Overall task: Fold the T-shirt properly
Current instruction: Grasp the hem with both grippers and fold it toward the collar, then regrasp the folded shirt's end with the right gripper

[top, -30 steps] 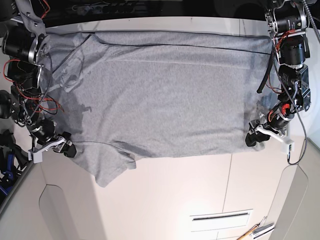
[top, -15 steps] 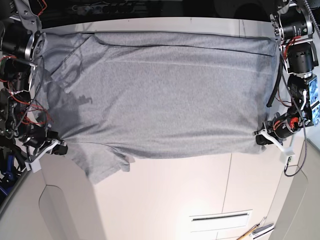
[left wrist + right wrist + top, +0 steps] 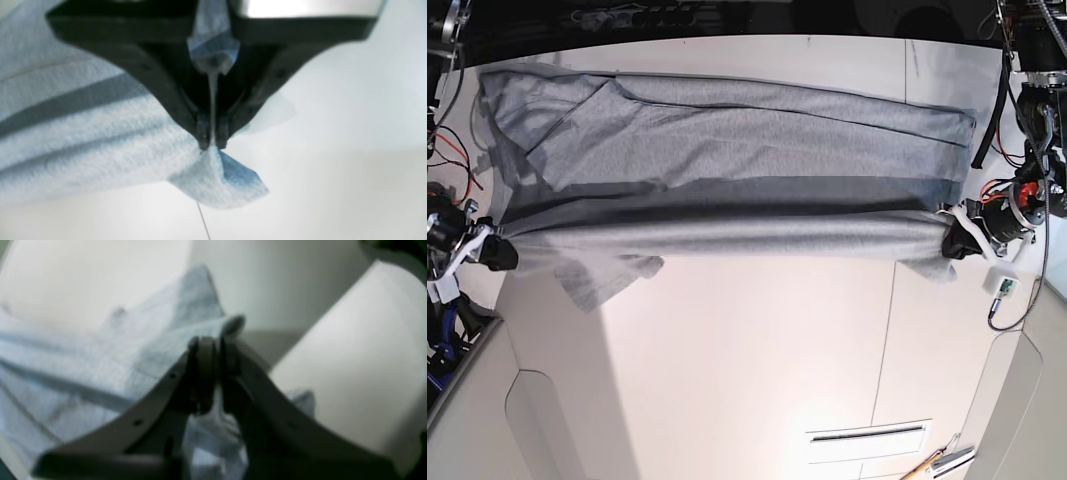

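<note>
T-shirt (image 3: 100, 350) blurred in right wrist view

Smooth white tabletop (image 3: 757, 340) fills the base view. The large heather-grey cotton T-shirt (image 3: 727, 140) lies spread across its far half. A wooden-handled tool (image 3: 932, 464) rests at the near edge.

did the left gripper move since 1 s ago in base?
Yes. The left gripper, shut on the T-shirt, went up-image toward the table's far edge, lifting the near hem off the table.
</note>
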### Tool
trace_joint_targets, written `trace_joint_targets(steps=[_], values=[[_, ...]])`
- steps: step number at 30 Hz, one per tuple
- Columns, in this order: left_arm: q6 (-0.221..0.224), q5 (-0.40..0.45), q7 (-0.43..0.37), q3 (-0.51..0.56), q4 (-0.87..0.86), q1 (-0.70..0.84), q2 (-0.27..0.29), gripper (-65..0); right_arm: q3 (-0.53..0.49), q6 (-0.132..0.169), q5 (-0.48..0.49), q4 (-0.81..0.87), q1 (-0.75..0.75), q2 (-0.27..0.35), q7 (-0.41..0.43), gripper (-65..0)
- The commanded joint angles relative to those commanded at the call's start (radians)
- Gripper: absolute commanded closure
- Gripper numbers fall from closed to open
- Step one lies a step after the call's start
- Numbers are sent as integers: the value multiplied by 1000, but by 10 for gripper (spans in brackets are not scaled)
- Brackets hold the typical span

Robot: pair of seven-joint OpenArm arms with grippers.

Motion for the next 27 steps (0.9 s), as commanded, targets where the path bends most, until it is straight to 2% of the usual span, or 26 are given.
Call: trace_joint_targets(steps=[6,9,10,11,13,15,16,17,21,24,27], values=[[0,107,0,0,14,86,-2,0,7,-1,-6,69,-177,-1,7,0],[1,108,-5,0,14,121,-2,0,7,-1,-18,69,-260,-3,84,0],[1,109,-14,0,14,126,-1,0,7,-3,-56,68,-278,-8,119,0],[6,109,-19,0,14,128,0,0,7,-18,-94,68,-290,-17,149,0],[38,108,-32,0,14,127,1,0,7,-25,-121,68,-298,-27,169,0],[51,108,-39,0,14,127,1,0,7,-27,-116,68,-295,-29,169,-188],[50,108,-39,0,14,127,2,0,12,-27,-116,68,-292,-29,168,-256],[50,108,-38,0,14,127,1,0,21,-27,-113,69,-291,-29,169,-288],[49,109,-38,0,14,128,1,0,125,-27,-38,117,-287,-36,171,-289],[50,108,-38,0,14,128,2,0,220,-27,-37,149,-236,-76,192,-289],[49,108,-37,0,14,128,2,0,228,-27,-86,145,-147,-112,211,-289]])
